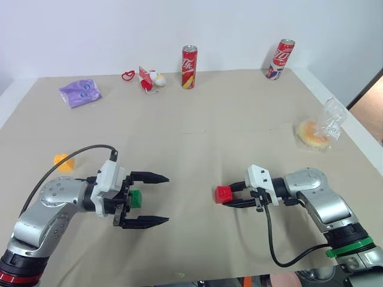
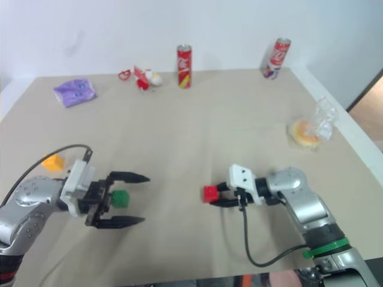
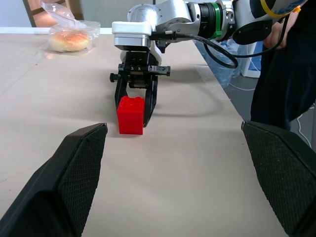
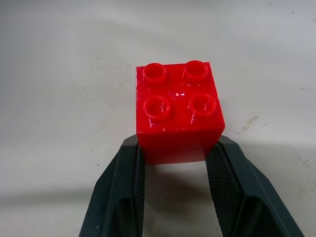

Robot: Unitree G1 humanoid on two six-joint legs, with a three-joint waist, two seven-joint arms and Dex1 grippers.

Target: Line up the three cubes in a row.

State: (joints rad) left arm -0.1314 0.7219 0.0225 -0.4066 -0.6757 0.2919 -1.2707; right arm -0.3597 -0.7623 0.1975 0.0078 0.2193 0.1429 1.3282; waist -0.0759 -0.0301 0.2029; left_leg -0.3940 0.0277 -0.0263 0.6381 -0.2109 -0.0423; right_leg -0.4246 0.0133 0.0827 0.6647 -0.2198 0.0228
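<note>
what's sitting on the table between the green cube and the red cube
Nothing. In the left eye view, the stretch of table between the green cube and the red cube is bare, apart from the open left gripper's fingertips.

red cube showing glossy red | green cube showing green | yellow-orange cube glowing orange | soda cans wearing red | pouch looking lilac | bench lying beige | pincer fingers showing black

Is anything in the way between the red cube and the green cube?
Nothing visible is. Bare table lies between the red cube, which sits between the right gripper jaws, and the green cube. The green cube sits below the left gripper open jaws.
</note>
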